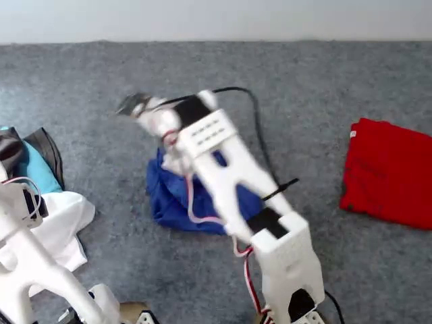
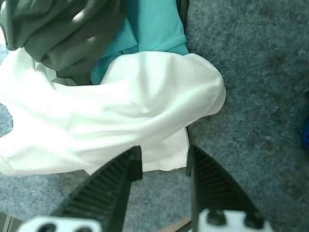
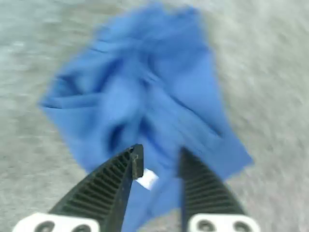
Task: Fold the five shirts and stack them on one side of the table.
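Centre shirt [image 1: 172,202] lay mid-frame on the surface [image 1: 324,88], beneath the right arm [image 1: 229,175], right tool [image 3: 161,157] directly over it, second shirt [image 1: 390,172] at the right edge, well apart, heap of shirts [image 1: 50,202] at the left edge, left tool [image 2: 164,154] above its edge.

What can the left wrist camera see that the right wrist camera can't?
Left wrist camera, not the right: a white shirt, a teal shirt and a dark grey shirt bunched together, beyond the open left gripper. Right wrist camera, not the left: the crumpled blue shirt spread out beyond the open right gripper. Both: the grey table, and each camera's own gripper in front. A blue sliver at the left wrist picture's edge may be that same blue shirt; too little shows to tell.
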You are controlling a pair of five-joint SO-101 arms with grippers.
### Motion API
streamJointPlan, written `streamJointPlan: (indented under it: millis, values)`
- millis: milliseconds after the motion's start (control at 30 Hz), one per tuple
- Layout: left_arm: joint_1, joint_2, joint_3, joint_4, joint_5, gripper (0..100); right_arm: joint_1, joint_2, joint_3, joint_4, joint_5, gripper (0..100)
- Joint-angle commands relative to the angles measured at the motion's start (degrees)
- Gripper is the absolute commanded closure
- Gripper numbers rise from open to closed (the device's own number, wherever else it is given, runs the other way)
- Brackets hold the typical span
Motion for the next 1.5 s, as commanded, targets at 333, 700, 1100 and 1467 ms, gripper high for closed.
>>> streamJointPlan:
  millis: [333,700,1100,1467]
  values:
    - [0.35,-1.41,-0.31,-1.85,0.09,84,12.53,11.03,-2.37,0.04,9.67,98.7]
    - [0.35,-1.49,-0.4,-1.49,0.09,84,-7.52,7.87,-0.18,2.77,1.32,98.8]
    - [0.35,-1.49,-0.4,-1.76,0.09,84,-10.33,-8.75,8.62,2.42,0.97,98.3]
    - [0.26,-1.49,-0.66,-1.76,0.09,84,-11.47,2.07,8.62,2.24,0.18,98.4]
